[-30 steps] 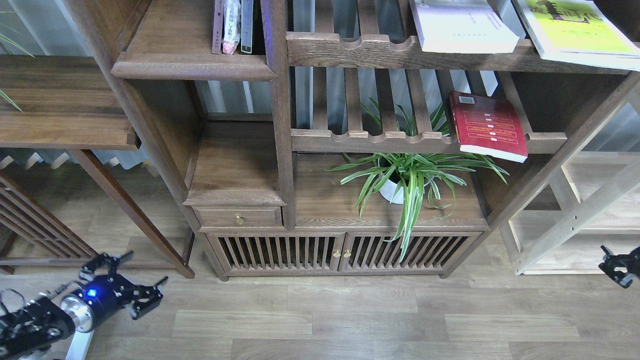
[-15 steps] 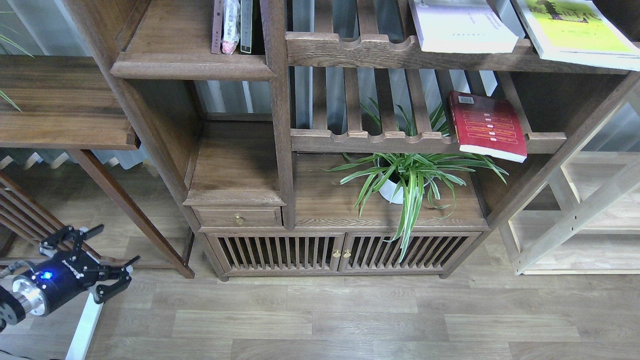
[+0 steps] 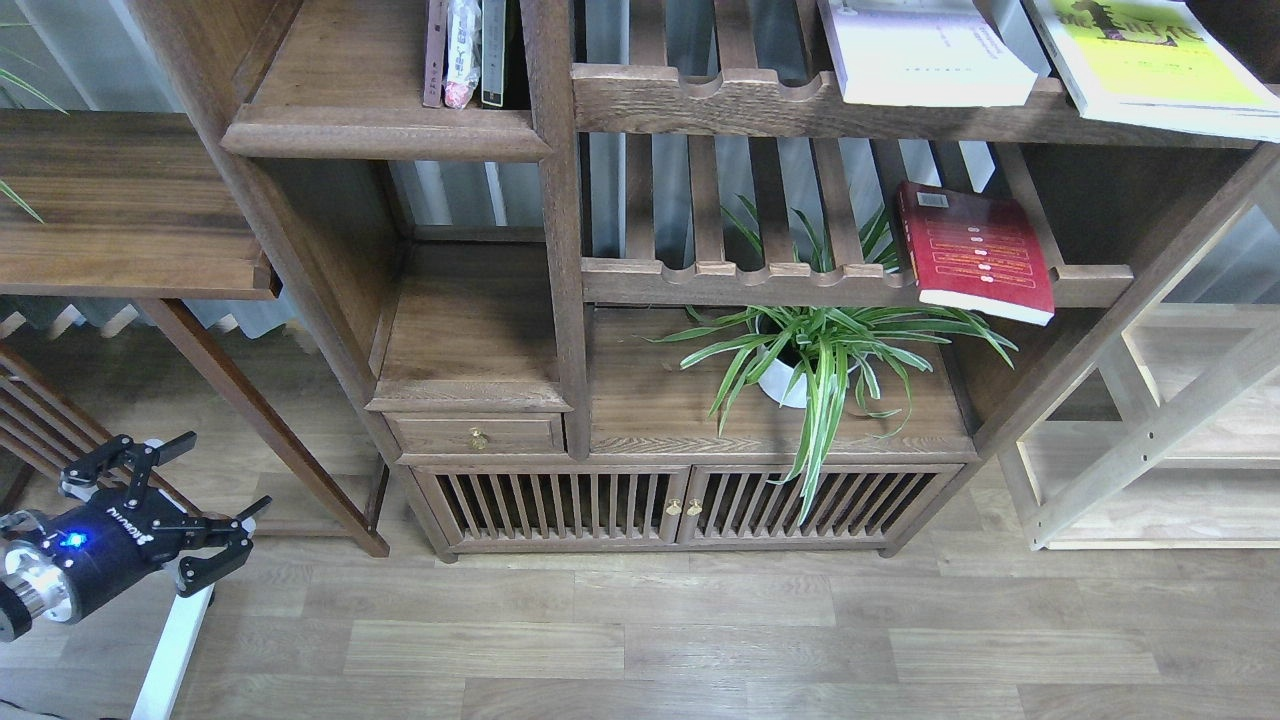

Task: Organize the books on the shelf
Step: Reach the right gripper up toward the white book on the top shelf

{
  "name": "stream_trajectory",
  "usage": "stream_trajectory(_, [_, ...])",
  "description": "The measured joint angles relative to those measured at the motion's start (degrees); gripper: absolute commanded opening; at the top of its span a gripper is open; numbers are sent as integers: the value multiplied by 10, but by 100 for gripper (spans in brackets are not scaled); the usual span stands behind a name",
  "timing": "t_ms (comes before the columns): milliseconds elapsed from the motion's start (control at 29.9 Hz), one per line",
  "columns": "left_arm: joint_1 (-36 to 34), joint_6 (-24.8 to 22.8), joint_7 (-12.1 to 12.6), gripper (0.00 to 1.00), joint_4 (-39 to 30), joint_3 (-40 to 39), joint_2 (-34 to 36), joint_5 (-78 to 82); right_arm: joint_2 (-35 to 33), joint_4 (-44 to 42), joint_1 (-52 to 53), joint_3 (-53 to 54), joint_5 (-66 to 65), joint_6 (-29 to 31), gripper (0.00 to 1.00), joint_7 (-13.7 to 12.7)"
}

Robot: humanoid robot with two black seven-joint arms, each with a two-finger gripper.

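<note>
A white, pale lavender book (image 3: 925, 55) and a yellow-green book (image 3: 1150, 60) lie flat on the upper slatted rack at the top right. A red book (image 3: 975, 250) with yellow text lines and a barcode lies on the lower slatted rack, its corner overhanging the front rail. The dark brown solid shelf (image 3: 385, 135) with a stepped front edge is at the top left and holds several upright books at its right end. My left gripper (image 3: 228, 472) is open and empty, low at the far left above the floor. My right gripper is out of view.
A potted spider plant (image 3: 820, 350) stands on the cabinet top under the red book. A small drawer (image 3: 478, 435) and slatted cabinet doors (image 3: 680, 505) are below. A wide brown board (image 3: 130, 200) is at the left, a pale wooden rack (image 3: 1160, 430) at the right.
My left gripper has moved left and slightly up, staying open. My right gripper, seen at the right edge one second ago, has left the view.
</note>
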Motion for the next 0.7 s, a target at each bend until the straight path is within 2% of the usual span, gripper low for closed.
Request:
stream_trajectory(134, [0, 1, 0, 100, 0, 0, -7, 0, -41, 41, 5, 25, -6, -8, 100, 0])
stream_trajectory(267, [0, 2, 0, 100, 0, 0, -12, 0, -51, 53, 22, 33, -13, -30, 100, 0])
stream_trajectory(702, [-3, 9, 1, 100, 2, 0, -28, 0, 1, 58, 93, 32, -146, -45, 100, 0])
